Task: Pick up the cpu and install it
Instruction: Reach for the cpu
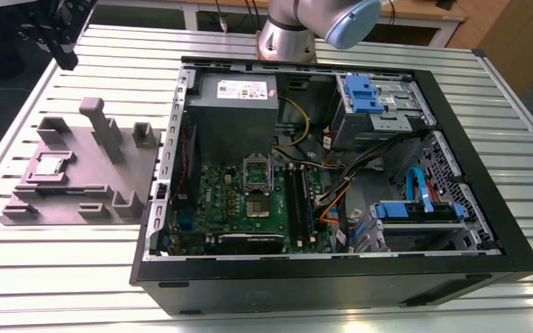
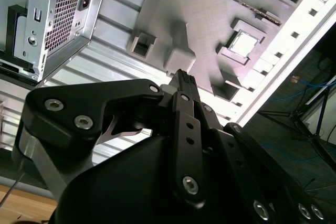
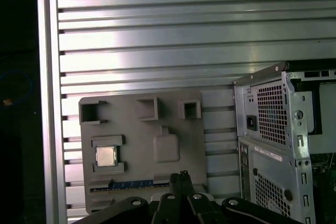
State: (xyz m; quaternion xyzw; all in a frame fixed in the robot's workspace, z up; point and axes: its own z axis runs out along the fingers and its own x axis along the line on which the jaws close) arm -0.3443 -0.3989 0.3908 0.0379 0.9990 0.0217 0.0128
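The cpu (image 1: 52, 165), a small square chip with a shiny silver top, lies flat in a recess of the grey holder plate (image 1: 91, 173) on the exterior view's left. It also shows in both wrist views, as the cpu (image 3: 106, 156) and the cpu (image 2: 245, 43). My gripper (image 1: 64, 55) hangs high above the table beyond the plate's far end, well clear of the chip. Its black fingers (image 3: 180, 176) lie pressed together with nothing between them. The dark socket (image 1: 257, 182) sits on the green motherboard inside the open computer case.
The open black case (image 1: 488, 229) takes up the middle and the exterior view's right, with a grey power-supply box (image 1: 234, 90), cables and blue drive brackets. The holder plate carries upright grey posts (image 1: 95, 114) and a long memory stick (image 3: 131, 184). Slatted metal table (image 1: 63, 263) all round.
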